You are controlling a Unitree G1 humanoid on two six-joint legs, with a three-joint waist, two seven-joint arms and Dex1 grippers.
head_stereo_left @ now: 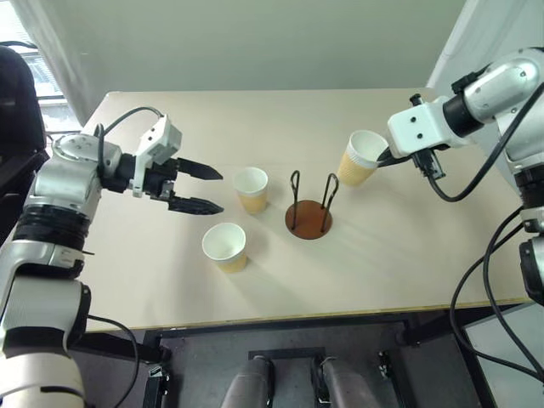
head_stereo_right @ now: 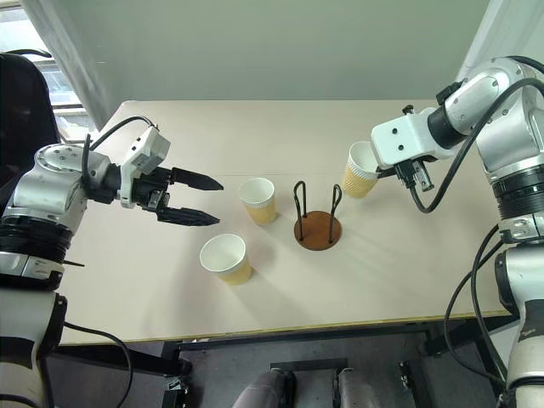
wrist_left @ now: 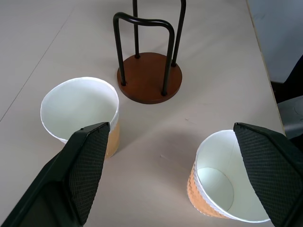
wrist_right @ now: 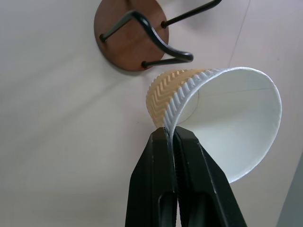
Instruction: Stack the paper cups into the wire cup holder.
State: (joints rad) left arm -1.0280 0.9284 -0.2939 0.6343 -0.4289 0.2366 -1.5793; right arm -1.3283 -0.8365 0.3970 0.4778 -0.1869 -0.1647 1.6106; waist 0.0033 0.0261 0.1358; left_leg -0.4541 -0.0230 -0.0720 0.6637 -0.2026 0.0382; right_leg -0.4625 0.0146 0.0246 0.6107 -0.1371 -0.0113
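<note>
Tan cup [head_stereo_left: 362, 158] pinched by its rim wall in right pincer [wrist_right: 171, 135], lifted off tabletop [head_stereo_left: 382, 255] beside wire holder [head_stereo_left: 309, 206] near the middle. Two more cups [head_stereo_left: 251, 189] [head_stereo_left: 225, 246] standing toward the left edge, left pincer [head_stereo_left: 197, 188] hanging apart nearby. Thin one-sided grip: could swing, catch a wire loop, crumple or drop.

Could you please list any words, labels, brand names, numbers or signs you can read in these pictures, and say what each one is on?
None: no text can be read.
The three paper cups show plain ribbed tan walls and white insides.
The wire cup holder has a bare brown base.
The table carries no print.
</note>
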